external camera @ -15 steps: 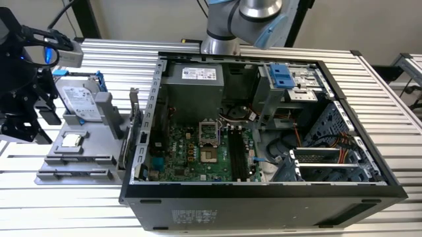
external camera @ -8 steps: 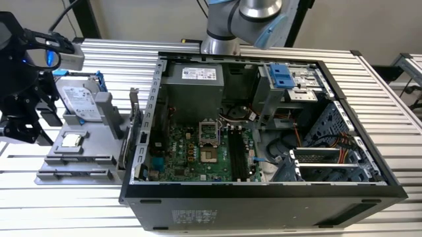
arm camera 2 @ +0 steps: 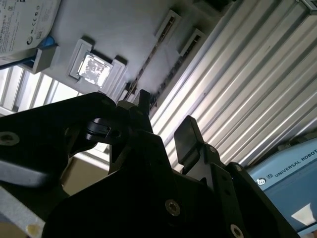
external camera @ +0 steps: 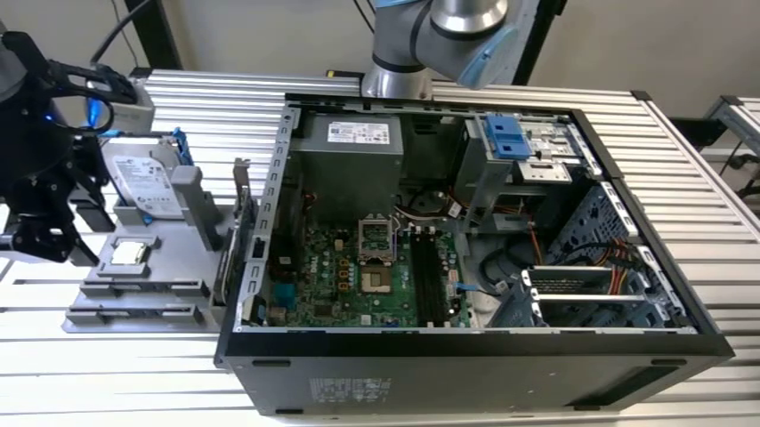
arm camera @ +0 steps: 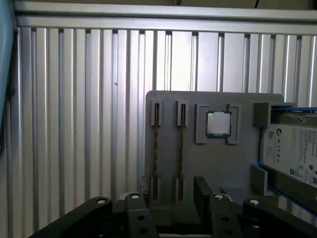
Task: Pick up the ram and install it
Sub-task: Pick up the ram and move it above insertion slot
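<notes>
Two thin ram sticks point(arm camera: 181, 148) stand on edge in the two long slots of a grey holder point(arm camera: 218, 168); in the second wrist view one of them shows as a thin line point(arm camera 2: 148, 62). My black gripper point(arm camera: 173, 194) hovers above the near end of those slots, open, with nothing between its fingers point(arm camera: 203, 191). In the exterior view the gripper point(external camera: 50, 245) hangs at the far left, just beside the holder point(external camera: 131, 298). The motherboard's black memory slots point(external camera: 424, 271) lie inside the open computer case.
On the same holder sit a square silver processor point(arm camera: 218, 123) and a hard drive in a blue frame point(external camera: 145, 182). The open case point(external camera: 475, 342) stands to the exterior view's right of the holder on a ribbed aluminium table point(external camera: 107, 374).
</notes>
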Controlling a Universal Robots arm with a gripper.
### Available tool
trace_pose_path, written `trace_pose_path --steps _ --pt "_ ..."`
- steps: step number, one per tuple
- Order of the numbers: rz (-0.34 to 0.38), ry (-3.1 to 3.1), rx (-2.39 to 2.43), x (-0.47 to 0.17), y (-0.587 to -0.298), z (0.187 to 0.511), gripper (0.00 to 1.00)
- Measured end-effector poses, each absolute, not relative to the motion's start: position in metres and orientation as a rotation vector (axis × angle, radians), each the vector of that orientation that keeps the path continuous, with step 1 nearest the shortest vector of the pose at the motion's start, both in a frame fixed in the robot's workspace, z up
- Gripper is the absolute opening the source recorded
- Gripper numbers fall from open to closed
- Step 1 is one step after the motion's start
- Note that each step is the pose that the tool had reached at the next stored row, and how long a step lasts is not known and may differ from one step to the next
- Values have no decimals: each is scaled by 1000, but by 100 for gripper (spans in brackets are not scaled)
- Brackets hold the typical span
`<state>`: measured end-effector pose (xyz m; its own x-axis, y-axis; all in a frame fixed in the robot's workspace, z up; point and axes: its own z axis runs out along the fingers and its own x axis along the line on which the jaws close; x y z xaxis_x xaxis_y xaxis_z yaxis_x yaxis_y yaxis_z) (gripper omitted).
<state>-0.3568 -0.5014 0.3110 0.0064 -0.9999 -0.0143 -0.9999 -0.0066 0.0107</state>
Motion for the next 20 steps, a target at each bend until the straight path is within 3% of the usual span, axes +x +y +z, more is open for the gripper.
trace_pose_path --steps 20 --pt "26 2213 -2227 -357 -501 297 100"
